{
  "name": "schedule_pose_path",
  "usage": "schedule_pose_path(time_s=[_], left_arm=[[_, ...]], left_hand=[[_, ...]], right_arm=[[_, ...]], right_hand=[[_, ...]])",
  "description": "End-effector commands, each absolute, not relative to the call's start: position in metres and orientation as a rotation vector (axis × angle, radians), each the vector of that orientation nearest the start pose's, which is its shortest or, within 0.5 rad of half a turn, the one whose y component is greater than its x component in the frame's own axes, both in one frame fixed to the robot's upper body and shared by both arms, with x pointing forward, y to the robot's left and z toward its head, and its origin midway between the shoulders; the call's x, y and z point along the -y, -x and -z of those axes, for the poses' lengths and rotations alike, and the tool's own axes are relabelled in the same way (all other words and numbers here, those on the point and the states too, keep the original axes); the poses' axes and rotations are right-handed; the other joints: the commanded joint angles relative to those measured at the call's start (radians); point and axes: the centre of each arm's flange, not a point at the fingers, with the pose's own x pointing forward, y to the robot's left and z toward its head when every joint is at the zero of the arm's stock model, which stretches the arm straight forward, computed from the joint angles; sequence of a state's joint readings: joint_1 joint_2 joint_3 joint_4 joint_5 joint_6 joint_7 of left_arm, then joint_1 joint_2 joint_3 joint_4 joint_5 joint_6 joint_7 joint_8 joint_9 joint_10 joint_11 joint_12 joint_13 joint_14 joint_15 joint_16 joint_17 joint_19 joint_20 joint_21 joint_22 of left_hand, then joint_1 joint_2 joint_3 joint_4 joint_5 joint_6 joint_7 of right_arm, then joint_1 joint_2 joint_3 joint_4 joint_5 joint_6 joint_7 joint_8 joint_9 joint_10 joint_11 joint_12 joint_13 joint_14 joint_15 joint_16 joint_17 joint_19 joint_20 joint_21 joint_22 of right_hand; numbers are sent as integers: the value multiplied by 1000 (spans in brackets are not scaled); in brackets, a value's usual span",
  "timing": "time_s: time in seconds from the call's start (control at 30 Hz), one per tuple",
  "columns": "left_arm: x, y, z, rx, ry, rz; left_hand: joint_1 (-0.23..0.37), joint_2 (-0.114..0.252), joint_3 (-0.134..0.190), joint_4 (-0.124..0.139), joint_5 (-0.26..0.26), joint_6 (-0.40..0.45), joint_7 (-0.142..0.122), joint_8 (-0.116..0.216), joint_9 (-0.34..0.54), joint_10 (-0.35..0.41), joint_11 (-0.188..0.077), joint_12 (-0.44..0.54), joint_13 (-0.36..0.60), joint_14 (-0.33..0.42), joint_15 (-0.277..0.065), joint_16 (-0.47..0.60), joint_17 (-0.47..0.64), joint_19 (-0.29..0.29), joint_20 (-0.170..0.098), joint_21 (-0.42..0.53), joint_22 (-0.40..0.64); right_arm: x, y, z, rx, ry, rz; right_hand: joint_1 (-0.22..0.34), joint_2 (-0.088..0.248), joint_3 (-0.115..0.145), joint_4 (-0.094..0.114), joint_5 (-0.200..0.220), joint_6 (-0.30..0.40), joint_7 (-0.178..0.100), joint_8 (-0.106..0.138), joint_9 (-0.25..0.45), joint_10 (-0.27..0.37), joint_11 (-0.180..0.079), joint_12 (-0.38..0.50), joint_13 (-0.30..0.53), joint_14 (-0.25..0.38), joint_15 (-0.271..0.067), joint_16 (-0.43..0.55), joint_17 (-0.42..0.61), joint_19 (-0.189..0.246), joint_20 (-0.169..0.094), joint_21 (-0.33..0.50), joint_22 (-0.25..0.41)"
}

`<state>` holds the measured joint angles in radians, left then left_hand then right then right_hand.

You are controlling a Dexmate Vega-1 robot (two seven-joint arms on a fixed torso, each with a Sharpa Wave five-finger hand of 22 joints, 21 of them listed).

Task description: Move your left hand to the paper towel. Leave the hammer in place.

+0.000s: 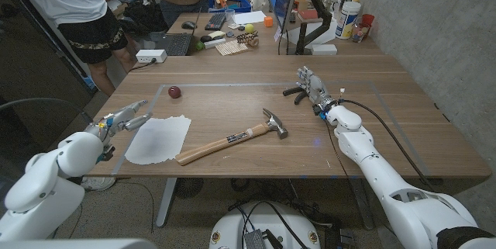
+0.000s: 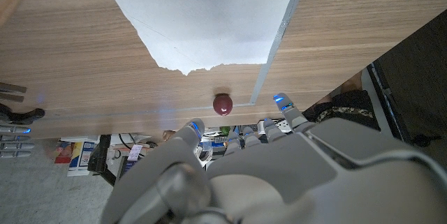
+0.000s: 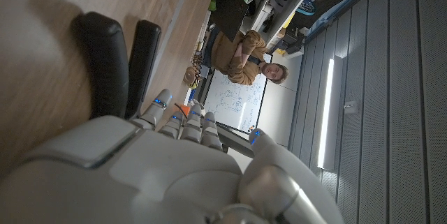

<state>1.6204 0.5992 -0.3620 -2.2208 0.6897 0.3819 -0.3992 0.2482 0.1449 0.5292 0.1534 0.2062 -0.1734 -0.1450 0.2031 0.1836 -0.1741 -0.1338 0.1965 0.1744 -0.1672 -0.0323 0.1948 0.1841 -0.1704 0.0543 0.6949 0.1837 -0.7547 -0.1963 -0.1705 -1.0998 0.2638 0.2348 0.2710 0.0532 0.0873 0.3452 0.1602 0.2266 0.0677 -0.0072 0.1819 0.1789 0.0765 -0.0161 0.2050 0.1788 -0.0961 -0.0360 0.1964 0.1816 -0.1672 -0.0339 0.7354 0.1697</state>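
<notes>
Left hand (image 1: 122, 119) sits at the desk's left edge, fingers spread and holding nothing, tips aimed toward the paper towel (image 1: 159, 139) just beside it; they do not touch the sheet yet. From the left wrist view the hand (image 2: 237, 175) looks out over the towel (image 2: 209, 15), torn edge toward the small red ball (image 2: 223, 103), so the approach line seems fine. Towel lies flat on the desk (image 1: 232, 102) near the front left. Hammer (image 1: 232, 142) lies right next to the towel, handle end at the sheet's corner, head pointing to the middle, so a short inward reach should avoid bumping it. Right hand (image 1: 312, 90) rests far off on the other side, fingers apart, gripping nothing, next to black objects (image 3: 119, 60), likely parked out of the way. Person (image 1: 70, 8) stands behind the desk
</notes>
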Motion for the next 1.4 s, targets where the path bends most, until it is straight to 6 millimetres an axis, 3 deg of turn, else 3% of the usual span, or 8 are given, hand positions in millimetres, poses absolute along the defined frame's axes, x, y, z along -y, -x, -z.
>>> schedule_pose_path(time_s=[0.03,1.03,1.4], left_arm=[[-439,-445,59,42,-1257,-254],[-442,-455,60,-10,-1270,-226],[-443,-460,59,-26,-1273,-208]], left_hand=[[-2,-2,0,3,-3,-44,-5,0,5,-85,1,-3,6,-174,-20,1,4,-259,4,-2,3],[-9,14,3,11,-1,-31,-8,2,5,-61,4,3,6,-171,-20,2,6,-271,13,-13,4],[-10,15,4,12,-1,-28,-7,2,5,-53,5,4,6,-162,-17,5,6,-257,5,-10,4]], right_arm=[[223,-690,28,552,70,-324],[223,-693,30,548,78,-319],[223,-693,34,543,74,-314]], right_hand=[[-6,82,-4,0,6,-1,-2,5,3,1,-2,0,3,0,-8,3,2,-6,-83,-3,6],[-5,82,-5,0,6,-1,-2,6,3,1,3,0,3,0,-9,1,2,-2,-83,-12,6],[-5,82,-5,0,6,-1,-3,6,3,-2,0,-1,3,0,-10,1,2,0,-84,-15,6]])
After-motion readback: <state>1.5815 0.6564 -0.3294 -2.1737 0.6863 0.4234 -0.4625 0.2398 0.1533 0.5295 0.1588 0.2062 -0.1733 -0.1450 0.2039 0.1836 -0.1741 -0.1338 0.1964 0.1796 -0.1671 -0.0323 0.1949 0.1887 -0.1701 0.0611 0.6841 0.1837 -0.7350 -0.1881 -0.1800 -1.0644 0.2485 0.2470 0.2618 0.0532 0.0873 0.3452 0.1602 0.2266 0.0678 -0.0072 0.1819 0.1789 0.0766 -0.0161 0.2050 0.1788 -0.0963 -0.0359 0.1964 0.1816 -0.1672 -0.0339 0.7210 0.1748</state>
